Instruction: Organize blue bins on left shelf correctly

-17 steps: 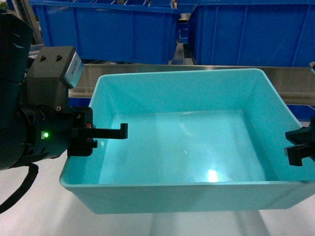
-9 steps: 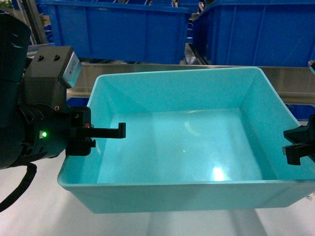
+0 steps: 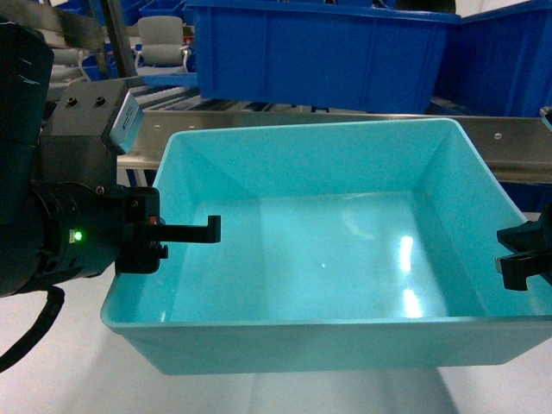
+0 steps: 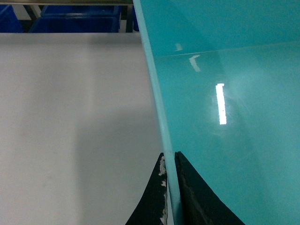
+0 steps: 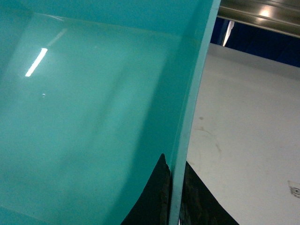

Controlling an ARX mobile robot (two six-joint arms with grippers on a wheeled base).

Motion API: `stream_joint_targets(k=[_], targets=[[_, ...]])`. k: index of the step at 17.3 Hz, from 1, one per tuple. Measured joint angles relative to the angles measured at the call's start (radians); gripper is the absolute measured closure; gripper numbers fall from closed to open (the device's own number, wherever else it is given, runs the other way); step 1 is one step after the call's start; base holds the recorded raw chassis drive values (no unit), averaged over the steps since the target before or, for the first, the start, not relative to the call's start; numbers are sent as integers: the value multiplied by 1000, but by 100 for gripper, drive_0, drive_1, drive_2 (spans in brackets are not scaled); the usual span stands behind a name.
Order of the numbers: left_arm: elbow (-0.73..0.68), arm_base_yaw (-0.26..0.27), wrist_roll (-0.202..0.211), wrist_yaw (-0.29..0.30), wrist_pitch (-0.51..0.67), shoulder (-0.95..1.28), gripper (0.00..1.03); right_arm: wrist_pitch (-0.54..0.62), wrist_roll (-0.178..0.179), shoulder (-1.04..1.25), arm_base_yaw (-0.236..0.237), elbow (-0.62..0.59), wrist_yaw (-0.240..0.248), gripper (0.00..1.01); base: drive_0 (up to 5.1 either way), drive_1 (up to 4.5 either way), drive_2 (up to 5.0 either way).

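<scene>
The light turquoise blue bin (image 3: 328,259) fills the middle of the head view, held off the white surface, with nothing inside. My left gripper (image 3: 172,231) is shut on the bin's left wall, one finger inside and one outside. In the left wrist view the left gripper (image 4: 169,159) pinches the thin rim of the bin (image 4: 225,93). My right gripper (image 3: 526,254) is shut on the right wall. In the right wrist view the right gripper (image 5: 174,171) straddles the rim of the bin (image 5: 93,117). The left shelf shows as a steel bar (image 3: 509,138) just behind the bin.
Large dark royal-blue crates (image 3: 319,52) stand on the rack behind the bin. Roller rails (image 3: 172,82) and a chair (image 3: 159,39) show at upper left. The white tabletop (image 4: 70,117) lies under and beside the bin, and on its right (image 5: 243,117).
In the head view the dark blue crates and rack behind have slid to the right, baring rollers and a chair at upper left. The bin and both grippers keep their places in the frame.
</scene>
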Motion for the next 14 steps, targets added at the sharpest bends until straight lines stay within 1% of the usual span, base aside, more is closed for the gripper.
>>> stream_joint_targets(k=[14], targets=[[0, 0, 0, 0, 3, 0, 101, 2, 0, -1, 0, 0, 0, 98, -502, 243, 243]])
